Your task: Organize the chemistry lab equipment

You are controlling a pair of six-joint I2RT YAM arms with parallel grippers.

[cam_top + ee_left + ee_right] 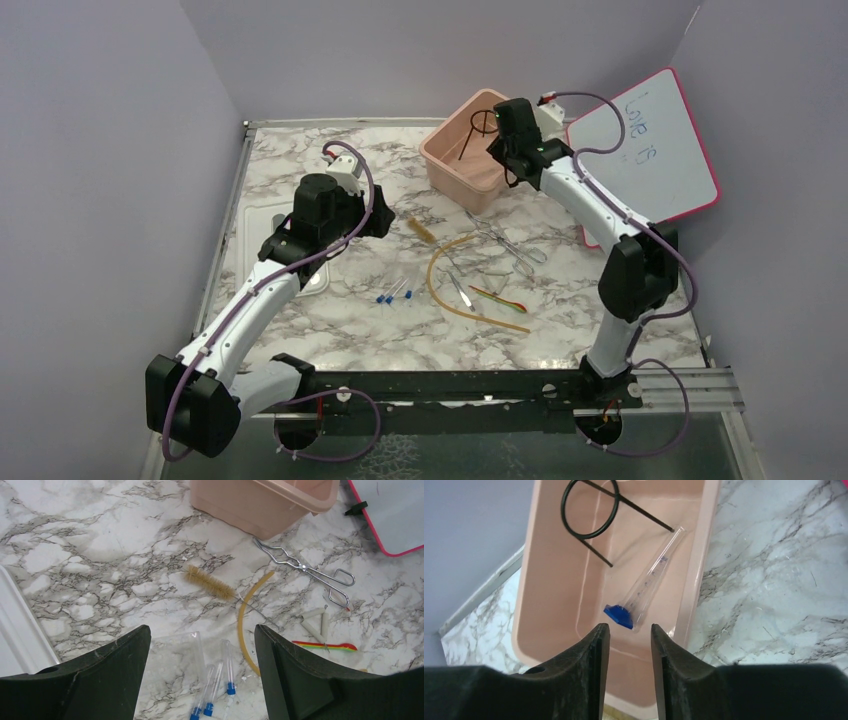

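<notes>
The black wire ring tripod (pixel 589 510) and a clear tube with a blue hexagonal cap (pixel 620 616) lie inside the pink bin (pixel 455 165). My right gripper (pixel 630 630) hovers over the bin, jaws apart and empty; it also shows in the top view (pixel 515 150). My left gripper (pixel 202 632) is wide open and empty above three blue-capped test tubes (pixel 220 680) and a clear flat piece (pixel 175 652). The tan rubber tube (pixel 243 620), a bristle brush (pixel 210 582), metal tongs (pixel 305 570), white pieces (pixel 315 622) and a rainbow spatula (pixel 325 646) lie on the marble.
The pink-framed whiteboard (pixel 650 150) leans at the back right, beside the bin. A white lid (pixel 290 250) lies flat at the left under my left arm. Grey walls close in the table on the left, back and right.
</notes>
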